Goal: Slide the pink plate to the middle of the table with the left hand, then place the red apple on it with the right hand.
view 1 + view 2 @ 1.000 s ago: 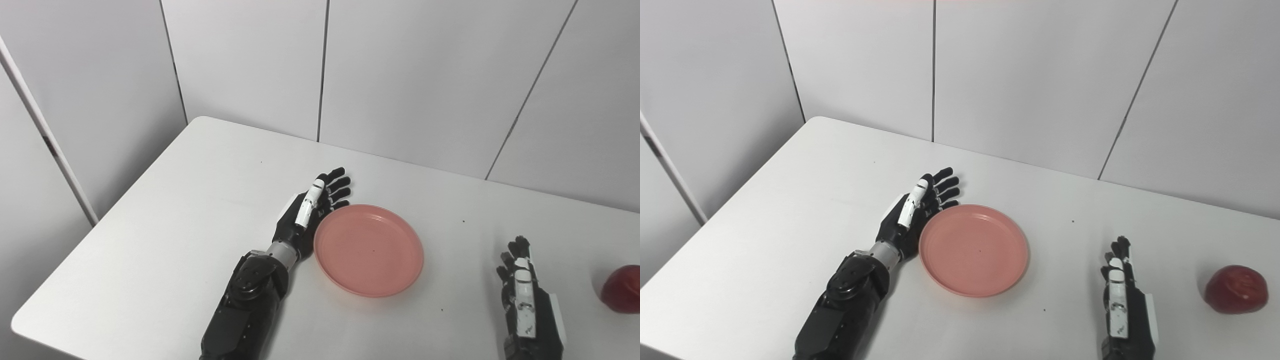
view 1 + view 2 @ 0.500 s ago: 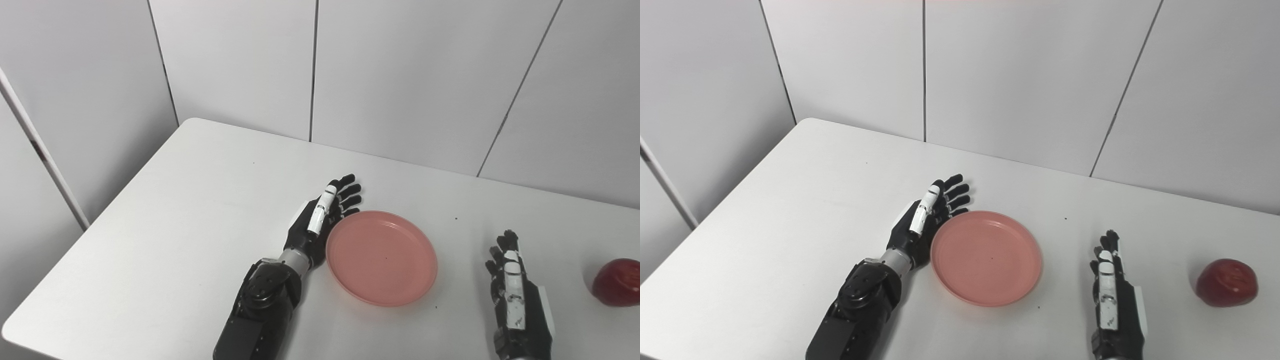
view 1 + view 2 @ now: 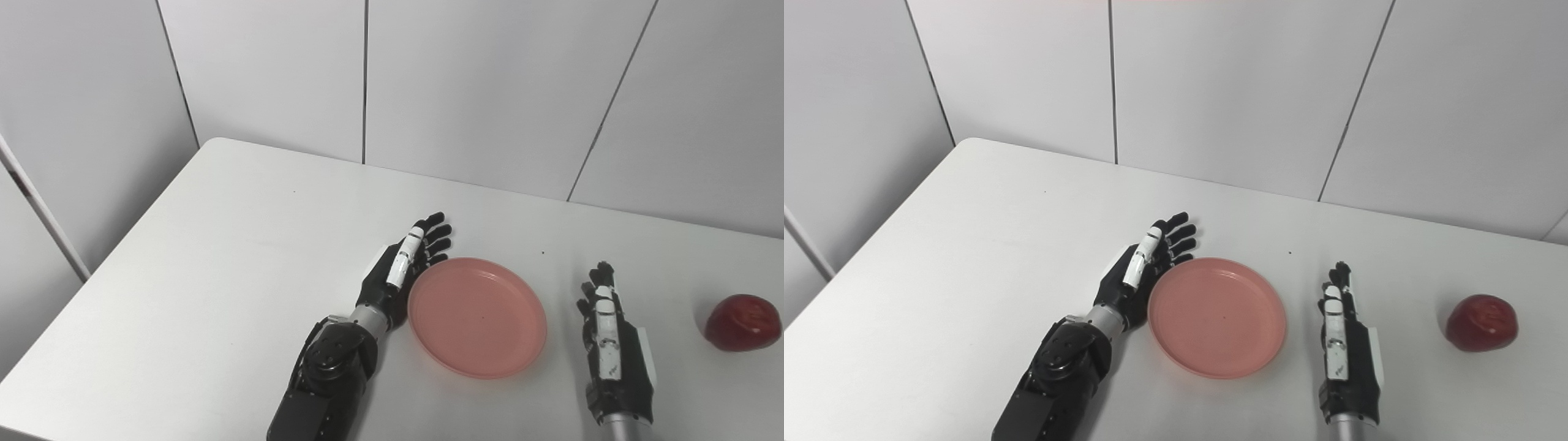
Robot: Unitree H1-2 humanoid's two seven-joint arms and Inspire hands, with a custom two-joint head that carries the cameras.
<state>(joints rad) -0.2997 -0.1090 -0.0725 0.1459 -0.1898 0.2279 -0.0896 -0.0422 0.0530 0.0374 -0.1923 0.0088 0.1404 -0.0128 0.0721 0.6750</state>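
Left eye view: the left robot hand [image 3: 401,272], fingers spread and holding nothing, lies edge-on against the left rim of the pink plate [image 3: 478,316] at lower centre of the white surface [image 3: 245,245]. The slide looks under way or nearly finished.

Right eye view: the right robot hand [image 3: 1344,343], fingers apart and empty, waits between the plate and the red apple [image 3: 1482,323] at lower right. Next, it must reach right and grasp the apple.

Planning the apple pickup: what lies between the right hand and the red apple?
Only bare white table lies between the right hand and the red apple; both eye views show it.
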